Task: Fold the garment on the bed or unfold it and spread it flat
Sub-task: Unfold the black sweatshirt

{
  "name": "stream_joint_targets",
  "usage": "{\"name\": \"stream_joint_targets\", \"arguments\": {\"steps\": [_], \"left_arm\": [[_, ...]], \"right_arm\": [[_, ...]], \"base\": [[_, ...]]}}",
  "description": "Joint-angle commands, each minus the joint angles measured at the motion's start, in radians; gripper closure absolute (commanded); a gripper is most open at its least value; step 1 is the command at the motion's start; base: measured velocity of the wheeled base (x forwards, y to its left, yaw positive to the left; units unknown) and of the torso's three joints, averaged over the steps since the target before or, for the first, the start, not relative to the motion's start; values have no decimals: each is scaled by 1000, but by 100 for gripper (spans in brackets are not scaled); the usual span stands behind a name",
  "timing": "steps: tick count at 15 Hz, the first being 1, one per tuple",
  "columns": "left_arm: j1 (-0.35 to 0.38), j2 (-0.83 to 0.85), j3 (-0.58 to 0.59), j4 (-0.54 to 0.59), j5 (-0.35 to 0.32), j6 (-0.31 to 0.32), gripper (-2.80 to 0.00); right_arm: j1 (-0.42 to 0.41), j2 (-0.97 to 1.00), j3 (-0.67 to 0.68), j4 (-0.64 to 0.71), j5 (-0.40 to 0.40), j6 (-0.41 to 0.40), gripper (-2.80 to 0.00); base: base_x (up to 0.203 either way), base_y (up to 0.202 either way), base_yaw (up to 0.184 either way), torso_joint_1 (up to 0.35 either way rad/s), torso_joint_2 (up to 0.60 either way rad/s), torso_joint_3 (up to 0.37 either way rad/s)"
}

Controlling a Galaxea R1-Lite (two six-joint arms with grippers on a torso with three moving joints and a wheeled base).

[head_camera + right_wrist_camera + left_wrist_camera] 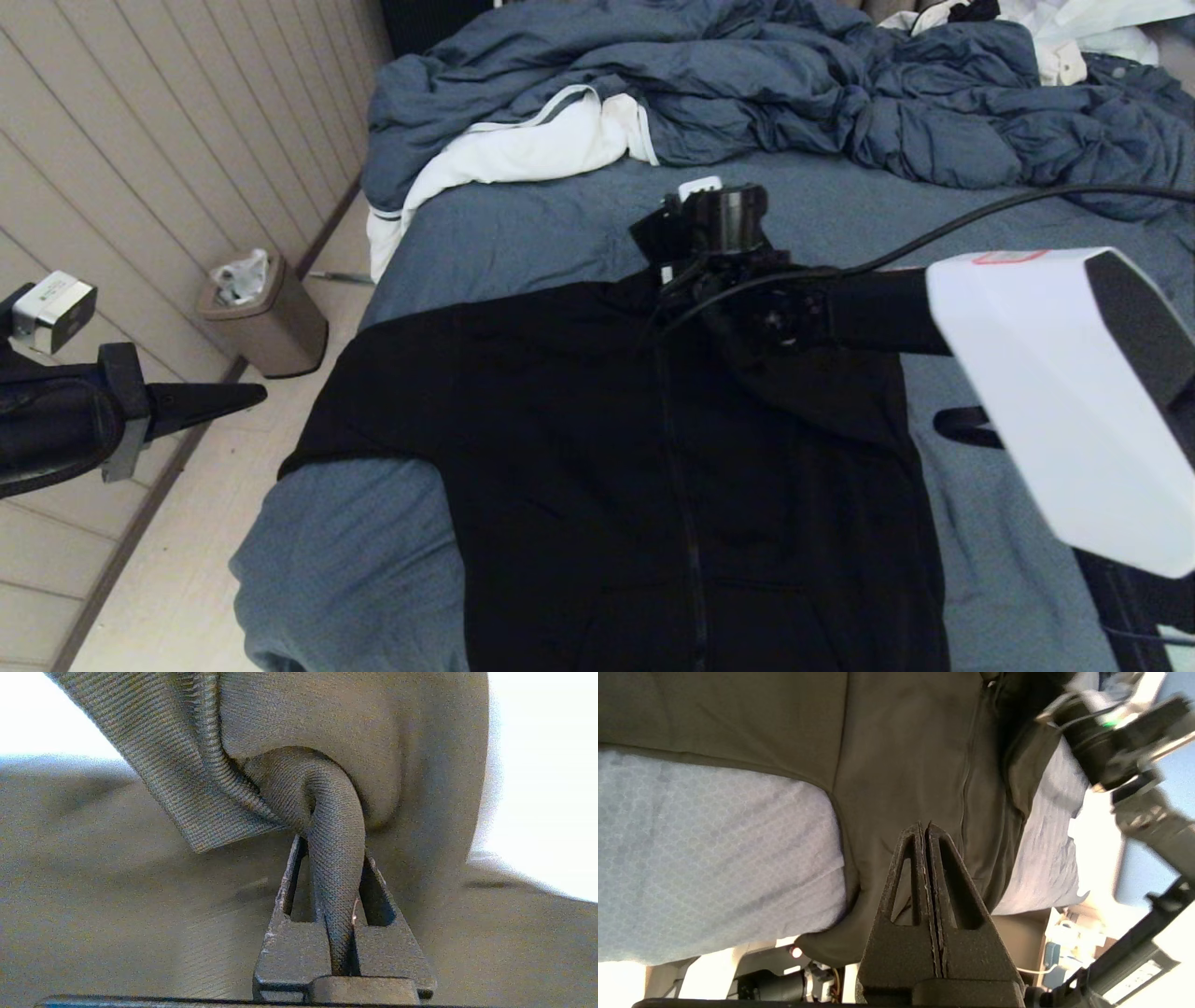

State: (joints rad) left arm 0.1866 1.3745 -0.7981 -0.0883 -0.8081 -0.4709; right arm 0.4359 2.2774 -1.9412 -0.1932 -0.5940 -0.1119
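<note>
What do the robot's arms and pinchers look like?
The right arm has a big white shell with a small red mark on top, then a black wrist with a black cable running along it. The left end effector is matte black: two flat triangular fingers with cut-out windows, tapering to a point. The right end effector has the same black windowed fingers.

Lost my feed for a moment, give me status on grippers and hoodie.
Right gripper shut on a fold of the hoodie near a sleeve cuff. Left gripper shut, empty, parked off the bed. Nothing in the way.
</note>
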Motion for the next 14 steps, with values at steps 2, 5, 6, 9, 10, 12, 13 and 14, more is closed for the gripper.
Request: {"name": "stream_joint_targets", "arguments": {"steps": [2, 5, 6, 9, 10, 12, 13, 14], "left_arm": [[1, 0, 0, -1, -5, -3, 0], [-1, -4, 8, -1, -6, 0, 0], [-1, -8, 11, -2, -6, 0, 0], [-1, -8, 11, -2, -6, 0, 0], [-1, -8, 13, -2, -6, 0, 0], [-1, -7, 13, -2, -6, 0, 0], [-2, -6, 13, -2, -6, 0, 0], [-6, -5, 14, -2, -6, 0, 0]], "right_arm": [[-125, -149, 96, -6, -12, 2, 0], [-298, -303, 256, -9, 4, 6, 0], [-360, -338, 305, -10, 17, 9, 0], [-525, -376, 393, -12, 85, 34, 0], [-572, -375, 409, -13, 104, 44, 0], [-669, -356, 430, -15, 153, 60, 0], [-715, -329, 426, -16, 176, 64, 0], [-747, -303, 419, -18, 187, 65, 0]], "base": [[0, 0, 0, 0, 0, 0], [0, 0, 0, 0, 0, 0], [0, 0, 0, 0, 0, 0], [0, 0, 0, 0, 0, 0], [0, 0, 0, 0, 0, 0], [0, 0, 0, 0, 0, 0], [0, 0, 0, 0, 0, 0], [0, 0, 0, 0, 0, 0]]}}
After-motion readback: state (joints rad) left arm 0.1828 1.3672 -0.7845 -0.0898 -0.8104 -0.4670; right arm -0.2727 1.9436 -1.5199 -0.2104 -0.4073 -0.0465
